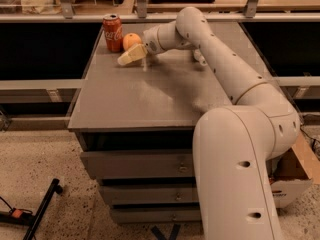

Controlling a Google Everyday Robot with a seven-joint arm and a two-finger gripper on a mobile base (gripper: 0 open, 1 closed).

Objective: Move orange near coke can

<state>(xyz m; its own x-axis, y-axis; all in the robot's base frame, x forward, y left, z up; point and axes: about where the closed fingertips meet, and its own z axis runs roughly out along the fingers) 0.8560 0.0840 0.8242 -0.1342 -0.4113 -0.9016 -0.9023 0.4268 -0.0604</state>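
At the far left corner of the desk [135, 101] we find the pincer [131, 56], lying low over the grey top with its pale tip aimed left and a little toward us. The pincer is spread wide open. Just beyond the pincer, on its far side, sits the orange [131, 40], resting on the desk. It is so close to the pincer's upper edge that we cannot say whether the two touch. To the left of the pincer and slightly farther back stands the coke can [113, 33], upright, just beside the orange with only a thin gap between them.

Behind the pincer to the right, the white arm [225, 69] runs back across the desk and down to its broad base at the near right. Past the wrist, on the arm's near side, a small white object [200, 59] peeks out; we cannot make out what it is. Well below the pincer, the desk front carries stacked drawers [135, 164]. Far down to the left a black bar [42, 208] lies on the speckled floor, and a cardboard box [294, 170] sits behind the base at the right.
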